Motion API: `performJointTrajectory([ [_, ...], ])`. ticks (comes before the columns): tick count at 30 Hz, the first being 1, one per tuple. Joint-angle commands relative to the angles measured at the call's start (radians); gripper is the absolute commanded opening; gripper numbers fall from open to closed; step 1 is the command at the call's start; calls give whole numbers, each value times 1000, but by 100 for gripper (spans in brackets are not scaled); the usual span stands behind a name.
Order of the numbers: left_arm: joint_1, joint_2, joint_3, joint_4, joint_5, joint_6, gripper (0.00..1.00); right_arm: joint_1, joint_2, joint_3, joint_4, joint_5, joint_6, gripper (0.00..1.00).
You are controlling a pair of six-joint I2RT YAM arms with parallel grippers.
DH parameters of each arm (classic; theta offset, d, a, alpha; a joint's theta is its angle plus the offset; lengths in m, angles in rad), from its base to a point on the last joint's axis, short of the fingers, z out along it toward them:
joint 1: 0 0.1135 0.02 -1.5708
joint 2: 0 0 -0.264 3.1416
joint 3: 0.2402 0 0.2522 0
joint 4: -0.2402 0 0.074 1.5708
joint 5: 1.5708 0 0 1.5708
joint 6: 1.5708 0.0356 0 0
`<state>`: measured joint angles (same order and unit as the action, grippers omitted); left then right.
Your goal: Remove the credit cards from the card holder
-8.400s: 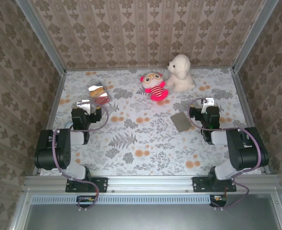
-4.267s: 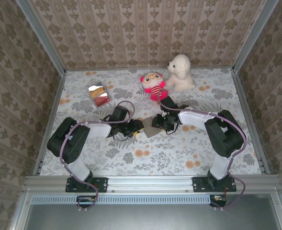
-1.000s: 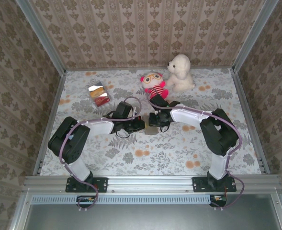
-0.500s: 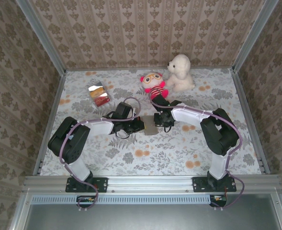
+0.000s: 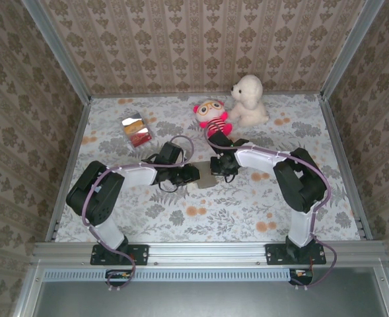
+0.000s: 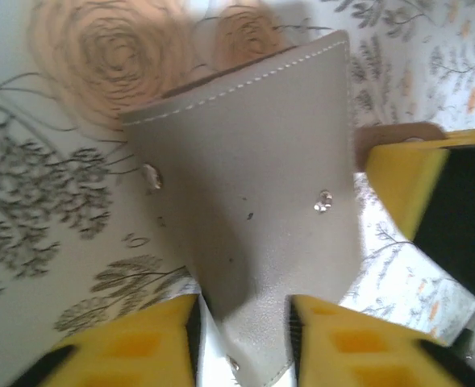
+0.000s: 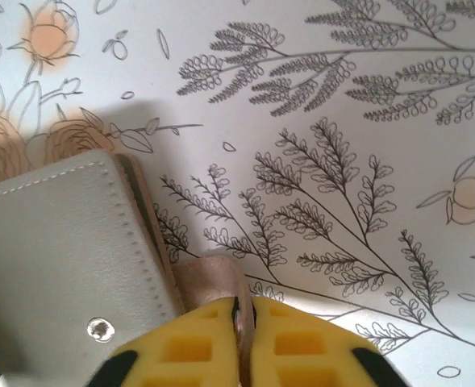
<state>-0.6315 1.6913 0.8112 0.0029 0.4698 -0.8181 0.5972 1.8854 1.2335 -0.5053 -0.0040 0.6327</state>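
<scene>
The right gripper (image 7: pixel 243 322) is pinched shut on the card (image 7: pixel 209 282) holder's brown leather tab at bottom centre, while the half-open left gripper (image 6: pixel 241 326) straddles the card holder (image 6: pixel 245 161) at its corner.

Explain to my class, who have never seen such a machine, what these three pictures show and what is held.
Two robot arms are bolted at the near edge of a flowered table. The wide picture looks down from above; the other two come from a camera on each wrist, so each shows its own yellow fingers. In the middle lies a grey card holder. The left claw stands open, the holder's end between its fingers. The right claw is shut on a thin brown leather tab of the holder. Farther back lie a small pile of cards, a red doll and a white plush dog.
</scene>
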Motion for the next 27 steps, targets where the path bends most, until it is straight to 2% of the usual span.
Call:
performJointTrajectory([
  [1,19,-66,47,-105,-47,21,48,-7,-10,39,1,4,-37,5],
  [4,44,-117,58,-164,-85,39,64,-1,-59,37,1,22,-82,4],
  [7,61,-178,54,-227,-197,73,81,19,-133,26,15,48,-145,2],
  [13,89,-291,25,-305,-374,114,97,67,-212,25,57,-2,-207,1],
  [16,112,-346,-7,-315,-413,114,100,96,-204,23,112,-58,-173,1],
  [21,168,-407,-71,-315,-399,92,100,141,-132,35,186,-125,-106,1],
  [24,199,-435,-113,-294,-375,72,100,148,-88,59,174,-120,-85,1],
  [27,207,-456,-144,-275,-353,64,100,144,-76,73,133,-65,-71,1],
])
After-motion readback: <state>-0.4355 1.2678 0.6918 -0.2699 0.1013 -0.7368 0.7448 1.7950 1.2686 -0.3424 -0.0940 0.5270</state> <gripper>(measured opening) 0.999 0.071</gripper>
